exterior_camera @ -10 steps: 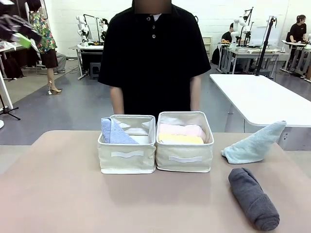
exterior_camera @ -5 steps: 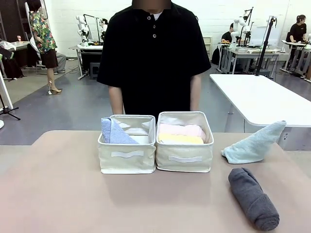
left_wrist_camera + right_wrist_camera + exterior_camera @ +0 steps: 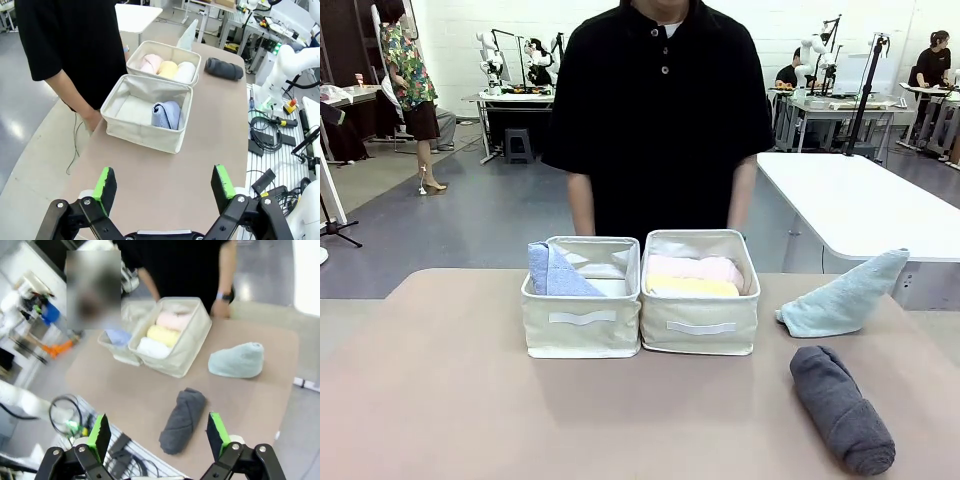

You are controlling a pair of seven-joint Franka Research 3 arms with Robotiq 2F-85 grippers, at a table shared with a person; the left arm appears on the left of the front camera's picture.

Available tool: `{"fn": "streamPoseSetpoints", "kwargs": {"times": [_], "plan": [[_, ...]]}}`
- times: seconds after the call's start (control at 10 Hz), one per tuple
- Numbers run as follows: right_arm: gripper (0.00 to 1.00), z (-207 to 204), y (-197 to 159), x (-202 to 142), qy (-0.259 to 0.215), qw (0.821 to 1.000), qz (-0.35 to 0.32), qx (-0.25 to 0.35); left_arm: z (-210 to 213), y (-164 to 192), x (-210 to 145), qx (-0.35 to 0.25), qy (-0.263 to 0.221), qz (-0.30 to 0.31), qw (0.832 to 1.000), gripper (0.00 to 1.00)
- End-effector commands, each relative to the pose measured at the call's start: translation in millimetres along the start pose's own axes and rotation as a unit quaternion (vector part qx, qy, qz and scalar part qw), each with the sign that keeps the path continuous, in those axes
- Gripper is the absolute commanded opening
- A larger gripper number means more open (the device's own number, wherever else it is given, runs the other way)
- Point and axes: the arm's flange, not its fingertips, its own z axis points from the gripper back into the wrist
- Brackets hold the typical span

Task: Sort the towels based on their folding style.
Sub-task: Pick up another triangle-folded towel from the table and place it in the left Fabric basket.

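Two cream baskets stand side by side mid-table. The left basket (image 3: 582, 325) holds a lavender-blue cone towel (image 3: 552, 271). The right basket (image 3: 700, 328) holds rolled pink (image 3: 692, 266), yellow (image 3: 692, 287) and white (image 3: 153, 347) towels. A pale teal cone towel (image 3: 843, 297) lies on the table to the right, and a dark grey rolled towel (image 3: 840, 406) lies in front of it. My left gripper (image 3: 164, 184) hangs open high above the table's left side, empty. My right gripper (image 3: 159, 435) is open and empty, high above the dark grey towel (image 3: 182, 420).
A person in a black shirt (image 3: 660, 110) stands at the far edge behind the baskets, hands down by the table edge. A white table (image 3: 860, 200) stands behind on the right. The tan tabletop (image 3: 440, 400) has bare room at left and front.
The left arm's gripper, seen at the upper left a second ago, has left the front view. The person has shifted slightly to the right. Towels and baskets have not moved.
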Motion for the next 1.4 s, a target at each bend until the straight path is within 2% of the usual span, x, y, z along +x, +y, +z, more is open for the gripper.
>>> {"fn": "streamPoseSetpoints", "kwargs": {"times": [0.0,0.2,0.3,0.5,0.6,0.7,0.8,0.9,1.0,1.3], "plan": [[1.00,-45.2,33.7,20.5,0.096,0.989,0.097,-0.050,0.8,0.5,0.8,0.004,0.000,0.000,1.000,0.98],[1.00,-110.1,58.2,35.7,0.169,0.967,0.167,-0.089,0.8,0.5,0.8,0.004,0.000,0.000,1.000,0.98],[1.00,-145.7,70.7,28.8,0.210,0.952,0.201,-0.097,0.8,0.5,0.8,0.004,0.000,0.000,1.000,0.98],[1.00,-201.2,87.7,3.0,0.251,0.932,0.236,-0.109,0.8,0.5,0.8,0.004,0.000,0.000,1.000,0.98],[1.00,-170.2,92.3,1.1,0.253,0.928,0.235,-0.137,0.8,0.5,0.8,0.004,0.000,0.000,1.000,0.98],[1.00,-89.5,97.5,2.3,0.257,0.925,0.226,-0.166,0.8,0.5,0.8,0.004,0.000,0.000,1.000,0.98],[1.00,5.4,97.1,1.9,0.193,0.949,0.196,-0.157,0.8,0.5,0.8,0.004,0.000,0.000,1.000,0.98],[1.00,83.4,82.3,-5.1,0.115,0.974,0.147,-0.125,0.8,0.5,0.8,0.004,0.000,0.000,1.000,0.98],[1.00,109.8,64.8,-12.7,0.084,0.983,0.113,-0.121,0.8,0.5,0.8,0.004,0.000,0.000,1.000,0.98],[1.00,113.6,39.0,-19.5,0.070,0.986,0.097,-0.115,0.8,0.5,0.8,0.004,0.000,0.000,1.000,0.98]]}}
